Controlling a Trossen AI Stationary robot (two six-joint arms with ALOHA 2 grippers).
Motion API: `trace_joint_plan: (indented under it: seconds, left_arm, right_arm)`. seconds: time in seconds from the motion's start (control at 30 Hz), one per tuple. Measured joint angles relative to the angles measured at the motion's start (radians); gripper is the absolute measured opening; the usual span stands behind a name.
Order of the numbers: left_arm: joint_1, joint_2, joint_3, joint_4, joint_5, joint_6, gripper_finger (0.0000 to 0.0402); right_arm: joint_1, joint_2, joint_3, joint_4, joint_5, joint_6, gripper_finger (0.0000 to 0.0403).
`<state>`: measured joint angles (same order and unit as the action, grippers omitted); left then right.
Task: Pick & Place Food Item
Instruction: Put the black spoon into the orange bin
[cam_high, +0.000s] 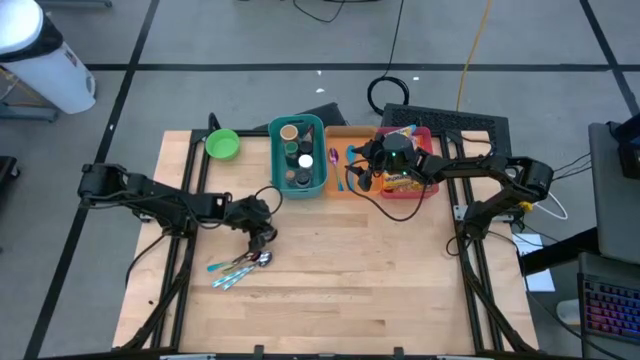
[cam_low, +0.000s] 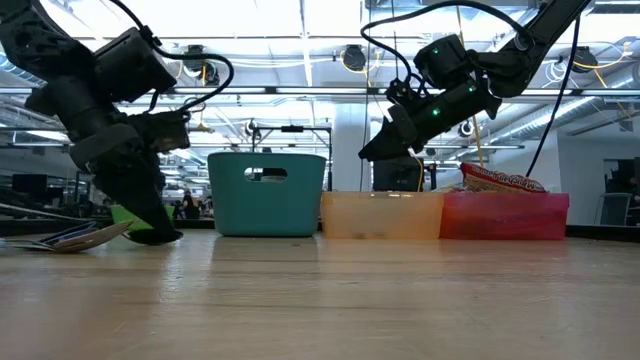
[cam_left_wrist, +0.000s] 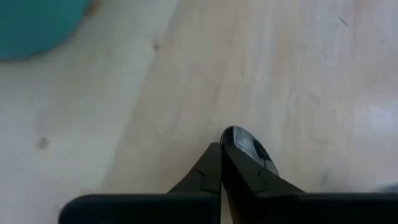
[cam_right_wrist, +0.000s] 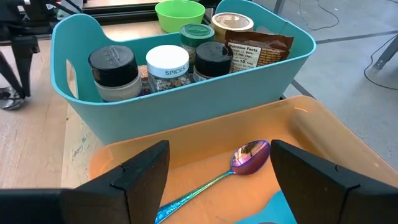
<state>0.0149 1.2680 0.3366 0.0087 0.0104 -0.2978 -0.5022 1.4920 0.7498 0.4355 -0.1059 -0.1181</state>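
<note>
Spoons on table, left gripper tilted down, jaws clenched on one, right gripper jaws released above orange bin

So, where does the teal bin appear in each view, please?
High view: teal bin at the table's far edge, centre.
Low view: left of centre, beside the orange bin.
Left wrist view: only a teal corner, probably the bin.
Right wrist view: across the upper half.
Shared landmark: the orange bin.

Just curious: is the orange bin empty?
No. The orange bin holds a shiny spoon, seen below the open right claw.
</note>
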Motion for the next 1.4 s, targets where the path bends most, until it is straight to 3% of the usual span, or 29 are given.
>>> trace_joint_plan:
  seconds: [0.5, 0.87, 1.13, 1.4]
  left_arm:
    - [0.033, 0.001, 0.017, 0.169, -0.064, 0.108, 0.0002]
    - [0.031, 0.001, 0.189, 0.167, -0.072, 0.274, 0.0001]
    - [0.031, 0.000, 0.345, 0.173, -0.199, 0.458, 0.0001]
    - [0.034, 0.000, 0.403, 0.285, -0.230, 0.649, 0.0001]
  right_arm:
    - [0.000, 0.000, 0.000, 0.000, 0.000, 0.001, 0.0270]
    - [0.000, 0.000, 0.000, 0.001, 0.000, 0.002, 0.0270]
    - [0.039, 0.000, 0.000, 0.040, -0.002, -0.011, 0.0270]
    - [0.132, 0.000, 0.000, 0.168, -0.003, -0.041, 0.0270]
